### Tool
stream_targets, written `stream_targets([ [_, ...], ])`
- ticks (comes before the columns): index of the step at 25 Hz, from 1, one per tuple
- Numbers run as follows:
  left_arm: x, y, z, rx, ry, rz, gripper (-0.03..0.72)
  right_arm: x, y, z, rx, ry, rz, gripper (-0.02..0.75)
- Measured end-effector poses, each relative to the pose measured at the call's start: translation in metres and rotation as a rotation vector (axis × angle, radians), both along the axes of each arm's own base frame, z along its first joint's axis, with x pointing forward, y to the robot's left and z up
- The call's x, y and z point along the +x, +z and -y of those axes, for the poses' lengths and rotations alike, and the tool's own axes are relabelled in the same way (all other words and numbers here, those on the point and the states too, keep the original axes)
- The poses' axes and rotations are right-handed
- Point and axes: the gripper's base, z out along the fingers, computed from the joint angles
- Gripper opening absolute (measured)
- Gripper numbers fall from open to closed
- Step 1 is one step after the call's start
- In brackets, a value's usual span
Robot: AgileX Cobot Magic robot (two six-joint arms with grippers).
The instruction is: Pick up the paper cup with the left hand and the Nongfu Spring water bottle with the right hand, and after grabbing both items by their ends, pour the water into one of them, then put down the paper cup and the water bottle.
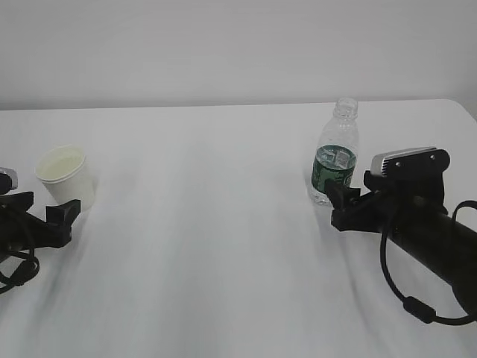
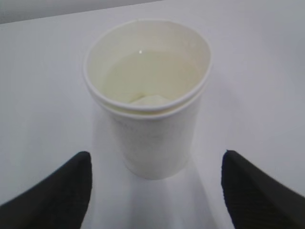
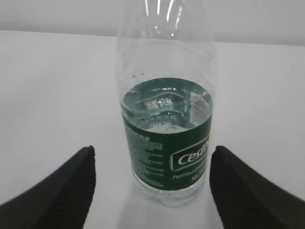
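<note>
Wide shot first: white table (image 1: pixel 223 246), and the paper cup (image 1: pixel 67 177) stands upright over at nine o'clock, rim up, pale yellowish inside. Right at its lower edge sits the left hand (image 1: pixel 63 220), coming in from about eight o'clock, its fingertip just beside the cup's base.

Down the left wrist camera now: the paper cup (image 2: pixel 148 102) stands dead centre at twelve o'clock, upright on the table (image 2: pixel 43 95), and there looks to be a shallow pool of water (image 2: pixel 152 78) in the bottom. The left hand (image 2: pixel 155 191) has its pincer spread wide, one black finger (image 2: pixel 57 195) at seven o'clock, the other at five, both clear of the cup wall with table showing between them and it. Nothing gripped.

Across to three o'clock in the wide shot: the water bottle (image 1: pixel 335 153) stands upright, neck uncapped, green band around its lower half. The right hand (image 1: pixel 344 205) reaches in from four o'clock, its tip right at the bottle's base.

Right wrist camera: the water bottle (image 3: pixel 166 124) fills the middle, the water (image 3: pixel 164 107) level sitting inside the green label band. The right hand (image 3: pixel 152 191) is spread wide too, dark fingers (image 3: pixel 245 191) at seven and five o'clock, flanking the bottle without touching it
</note>
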Motion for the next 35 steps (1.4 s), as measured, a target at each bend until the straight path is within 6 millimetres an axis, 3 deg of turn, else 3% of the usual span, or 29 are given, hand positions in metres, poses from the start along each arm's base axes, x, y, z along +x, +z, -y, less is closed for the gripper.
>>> stream_targets([
  [8, -0.003, 0.008, 0.0, -0.002, 0.002, 0.021, 0.602, -0.003, 0.001, 0.002, -0.016, -0.004, -0.018, 0.566],
  [19, -0.032, 0.049, -0.002, -0.009, 0.002, 0.123, 0.592, -0.015, 0.022, 0.006, -0.035, -0.016, -0.018, 0.566],
  [35, -0.056, 0.119, -0.003, -0.04, 0.0, 0.268, 0.592, -0.053, 0.059, 0.016, -0.036, -0.018, -0.011, 0.566],
])
